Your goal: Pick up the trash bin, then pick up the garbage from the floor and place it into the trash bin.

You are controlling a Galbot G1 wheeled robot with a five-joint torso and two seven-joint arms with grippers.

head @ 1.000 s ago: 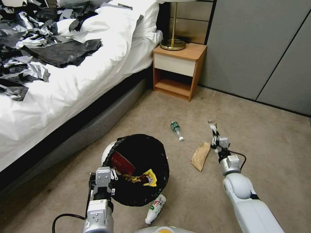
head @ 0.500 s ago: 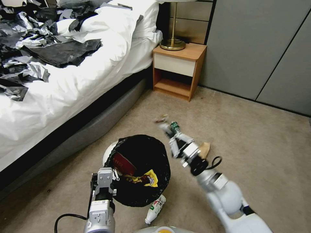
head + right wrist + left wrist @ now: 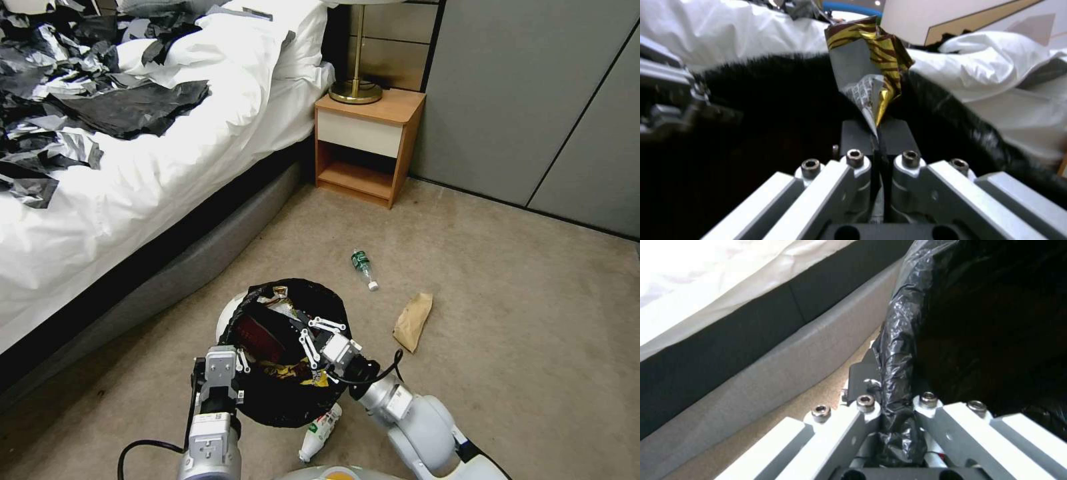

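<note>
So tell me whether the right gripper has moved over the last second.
Yes. The right gripper, shut on a wrapper, has swung from beside the paper bag leftward to over the bin, which the left gripper holds by its rim.

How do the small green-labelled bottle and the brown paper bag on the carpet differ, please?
The green-labelled bottle is a clear, rounded plastic cylinder with a white cap; the brown paper bag is flat, crumpled and opaque. The bottle lies nearer the nightstand, the bag nearer the robot. Both lie loose on the carpet, outside the trash bin.
</note>
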